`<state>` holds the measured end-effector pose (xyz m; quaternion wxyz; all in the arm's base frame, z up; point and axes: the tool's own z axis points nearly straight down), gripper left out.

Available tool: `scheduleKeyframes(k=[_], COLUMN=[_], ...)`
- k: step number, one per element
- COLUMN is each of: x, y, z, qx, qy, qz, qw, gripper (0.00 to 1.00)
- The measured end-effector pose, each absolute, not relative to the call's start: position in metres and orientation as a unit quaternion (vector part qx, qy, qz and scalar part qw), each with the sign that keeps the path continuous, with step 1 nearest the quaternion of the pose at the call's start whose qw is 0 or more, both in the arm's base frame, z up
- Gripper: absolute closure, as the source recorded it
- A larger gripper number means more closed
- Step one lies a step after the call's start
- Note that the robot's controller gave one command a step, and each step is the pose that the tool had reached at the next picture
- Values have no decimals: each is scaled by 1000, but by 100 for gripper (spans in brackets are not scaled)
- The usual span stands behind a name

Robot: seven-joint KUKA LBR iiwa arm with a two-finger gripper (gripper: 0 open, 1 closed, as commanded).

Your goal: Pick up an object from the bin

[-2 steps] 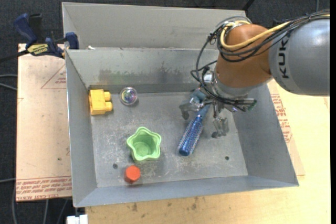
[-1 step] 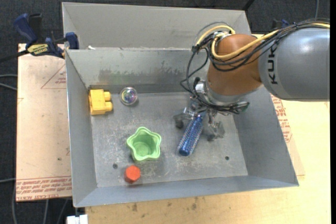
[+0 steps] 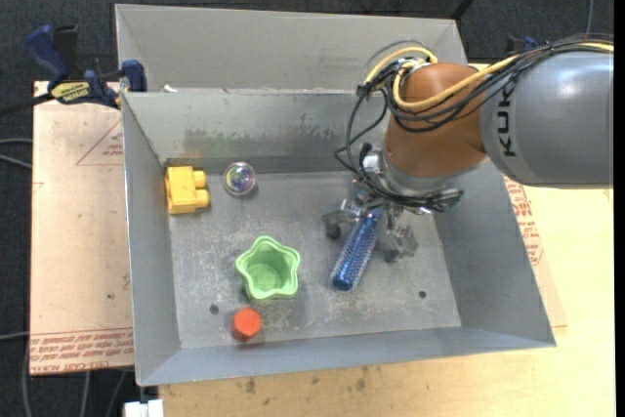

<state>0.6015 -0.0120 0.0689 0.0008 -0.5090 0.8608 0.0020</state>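
1. Claw [image 3: 367,234] low in the grey bin [image 3: 293,127], right of centre on the floor, hanging under the orange wrist cover [image 3: 430,127] with its loop of cables.
2. Spread wide: one dark finger [image 3: 335,228] to the left and the other to the right of the upper end of a blue bumpy tube [image 3: 350,264].
3. Tube lying flat on the floor, slanting from under the claw down toward the near left, lower end free and well clear of the fingers.
4. Hard to tell whether either finger touches the tube (the wrist hides the top of it).
5. Green star-shaped cup [image 3: 268,269] upright near the tube, to its left, not touching it.
6. Small red piece [image 3: 246,323] just below the cup, near the front wall.
7. Yellow block [image 3: 186,188] at the far left of the floor, close to the back wall, with a shiny little ball [image 3: 239,179] just beside it on the right.
8. Block, ball, cup and red piece all well apart from the claw.
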Motion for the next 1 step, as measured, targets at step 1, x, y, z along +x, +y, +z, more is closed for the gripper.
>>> scheduleKeyframes(k=[1], x=[601], y=[-12], z=[68], qx=[-509], qy=[861], qz=[3], qw=[0], gripper=[100])
